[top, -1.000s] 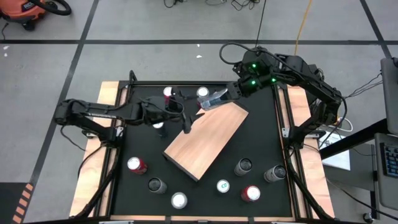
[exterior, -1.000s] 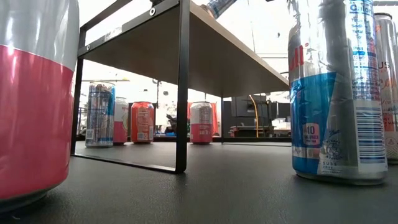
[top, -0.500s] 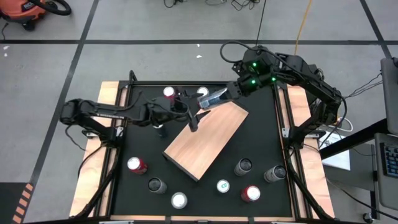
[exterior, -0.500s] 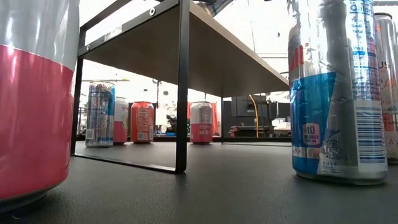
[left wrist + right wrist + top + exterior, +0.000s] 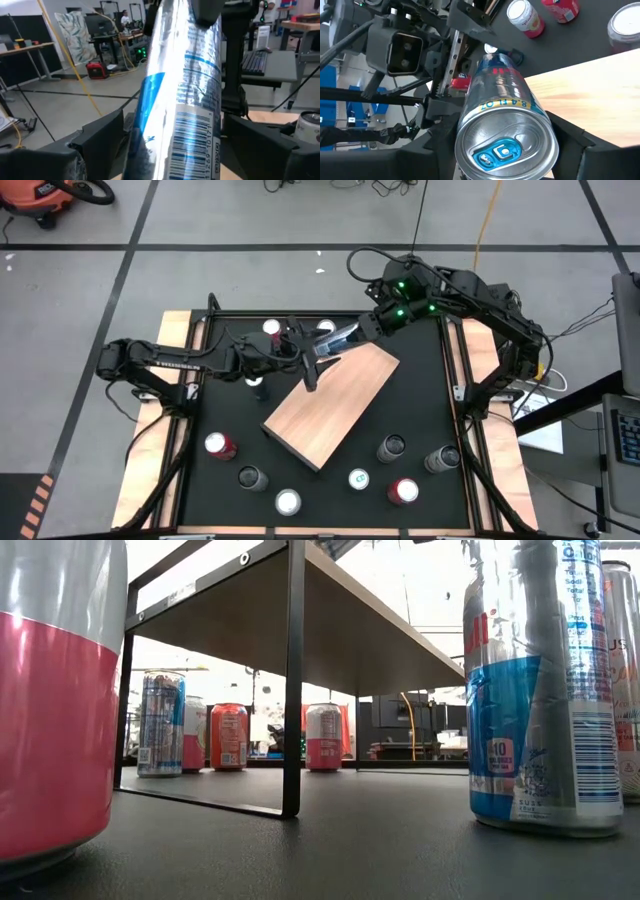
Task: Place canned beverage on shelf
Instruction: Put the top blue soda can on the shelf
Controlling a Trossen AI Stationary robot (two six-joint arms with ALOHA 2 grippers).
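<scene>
A: Black table (image 5: 400, 410) on a grey floor, loose cans (image 5: 288, 501) round the edges, shelf (image 5: 330, 402) angled in the middle.

B: Task status?

A: Not done. Shelf top is bare. The silver-blue can (image 5: 502, 112) hangs in the air over the shelf's far corner, tipped on its side. Right gripper (image 5: 505, 145) clamps it near the lid end, fingers part closed around the body.

B: Left gripper?

A: Left gripper (image 5: 175, 145) is at the same can, fingers spread wide on either side of it, not squeezing as far as the wrist view shows. Looks like a handover, or lining up for one. Left to do: stand the can upright, set it on the shelf, let go.

B: Anything unclear?

A: High view: the grippers meet end to end, the can is mostly visible between them. Low view shows only the shelf's underside (image 5: 360, 630), neither gripper clearly. Contact between left fingers and can can't be confirmed.
</scene>
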